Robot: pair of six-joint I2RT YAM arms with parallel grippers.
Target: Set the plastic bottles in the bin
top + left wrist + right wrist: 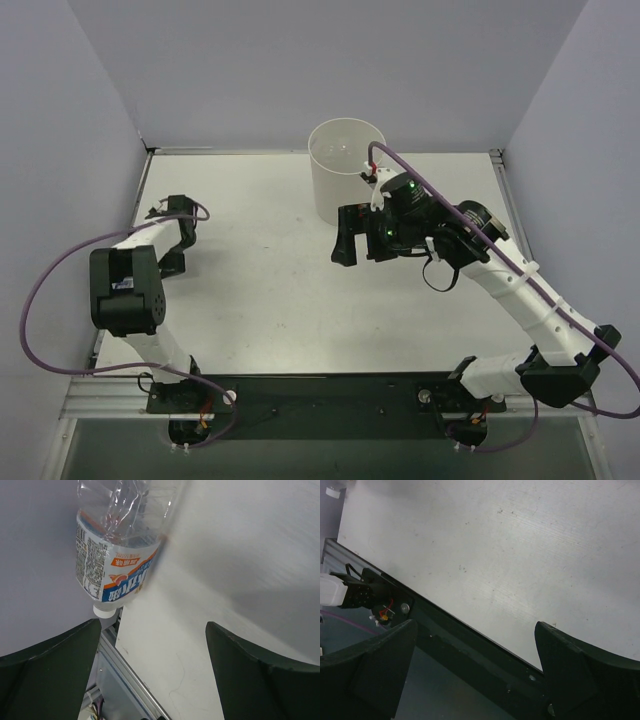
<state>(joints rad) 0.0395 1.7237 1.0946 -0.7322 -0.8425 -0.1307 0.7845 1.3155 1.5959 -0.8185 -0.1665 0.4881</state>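
Left wrist: blue-label bottle (117, 555) is lying by the left wall (30, 555), left gripper (152, 625) gaping wide short of it; best straddling its body squarely. Right gripper (475, 625) is hanging wide, empty, near the far bin (345, 185).

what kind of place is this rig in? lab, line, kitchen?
Probably a lab test cell: a white table boxed in by plain pale walls, a left arm and right arm bolted to a black plate at its near edge, with a bin and a plastic bottle as props.
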